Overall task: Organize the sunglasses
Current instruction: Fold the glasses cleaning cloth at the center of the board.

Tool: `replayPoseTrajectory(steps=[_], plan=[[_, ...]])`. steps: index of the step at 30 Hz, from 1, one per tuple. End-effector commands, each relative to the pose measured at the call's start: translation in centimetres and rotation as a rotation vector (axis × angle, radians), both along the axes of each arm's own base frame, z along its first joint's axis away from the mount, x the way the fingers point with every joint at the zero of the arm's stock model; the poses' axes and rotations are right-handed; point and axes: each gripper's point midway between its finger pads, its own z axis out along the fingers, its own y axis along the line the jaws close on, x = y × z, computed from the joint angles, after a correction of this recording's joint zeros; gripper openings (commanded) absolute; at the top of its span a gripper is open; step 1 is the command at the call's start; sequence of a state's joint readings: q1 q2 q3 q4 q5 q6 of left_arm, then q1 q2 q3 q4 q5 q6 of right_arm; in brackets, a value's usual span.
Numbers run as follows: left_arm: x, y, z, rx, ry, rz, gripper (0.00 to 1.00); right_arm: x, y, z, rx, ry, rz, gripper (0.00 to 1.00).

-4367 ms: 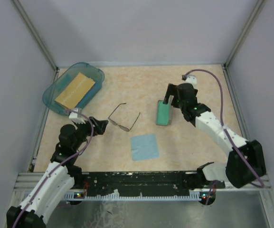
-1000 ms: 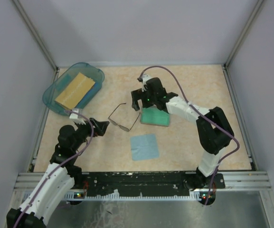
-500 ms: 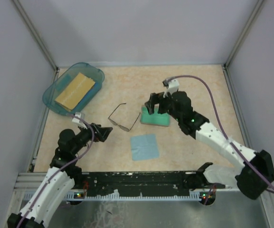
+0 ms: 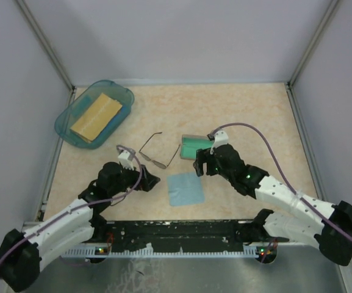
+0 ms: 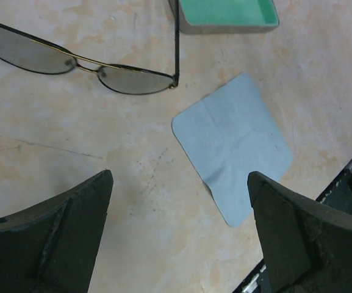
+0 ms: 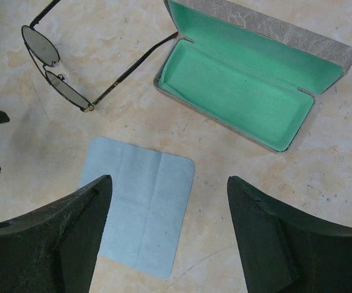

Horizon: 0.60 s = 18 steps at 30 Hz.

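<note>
Right pincer (image 4: 200,165) has backed off, open and empty, leaving the case (image 4: 195,147) lying open on the desk (image 4: 243,110). Sunglasses (image 4: 159,154) sit unfolded just beside it. Left pincer (image 4: 151,180), also open, has slid closer; pickup looks next.

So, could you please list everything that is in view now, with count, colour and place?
sunglasses: one, thin dark wire frame, mid-table, unfolded, just left of the case
case: one, grey outside with green lining, mid-table, lying open with nothing inside
cloth: one, light blue, flat on the table, on the near side of the sunglasses and case
tray: one, clear blue, far-left corner
block: one, tan, lying in the tray
table: one, beige mottled top
left pincer: one, black, open, holding nothing, near the sunglasses
right pincer: one, black, open, holding nothing, above the cloth and case
</note>
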<state>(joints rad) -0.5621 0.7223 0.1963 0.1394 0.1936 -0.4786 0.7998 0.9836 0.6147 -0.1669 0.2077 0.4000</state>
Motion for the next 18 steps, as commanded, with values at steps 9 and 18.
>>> replayPoseTrajectory(steps=[9,18], plan=[[1.1,-4.6,-0.2,0.177,-0.057,0.049,0.84,-0.1,0.4,-3.0,-0.044,0.036,-0.015,0.58],[2.4,-6.3,-1.8,0.266,-0.06,0.079,0.69,0.0,0.7,-5.4,-0.064,0.062,-0.003,0.44]])
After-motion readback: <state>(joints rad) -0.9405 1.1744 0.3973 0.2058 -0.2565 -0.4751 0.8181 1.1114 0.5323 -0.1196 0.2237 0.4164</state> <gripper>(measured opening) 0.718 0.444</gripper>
